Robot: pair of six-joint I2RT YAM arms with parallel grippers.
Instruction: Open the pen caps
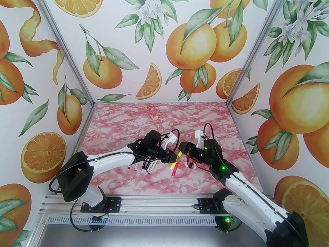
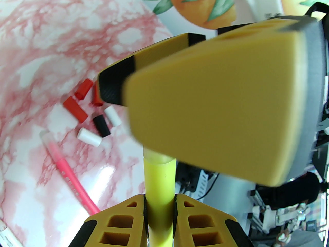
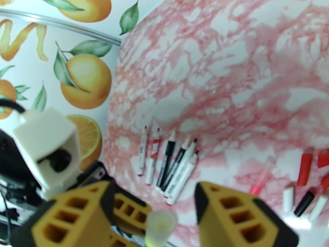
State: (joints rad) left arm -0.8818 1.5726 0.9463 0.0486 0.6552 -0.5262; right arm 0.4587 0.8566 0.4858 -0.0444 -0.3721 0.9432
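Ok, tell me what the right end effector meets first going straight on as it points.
The right end effector would first meet the translucent cap of the yellow pen, between its open fingers; behind it, the left end effector clamps that pen. Depth is unclear.

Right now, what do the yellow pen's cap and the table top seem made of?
The cap looks like frosted translucent plastic: yellow shows through it. The table top seems a glossy printed film or laminate: pink marble pattern, with glare.
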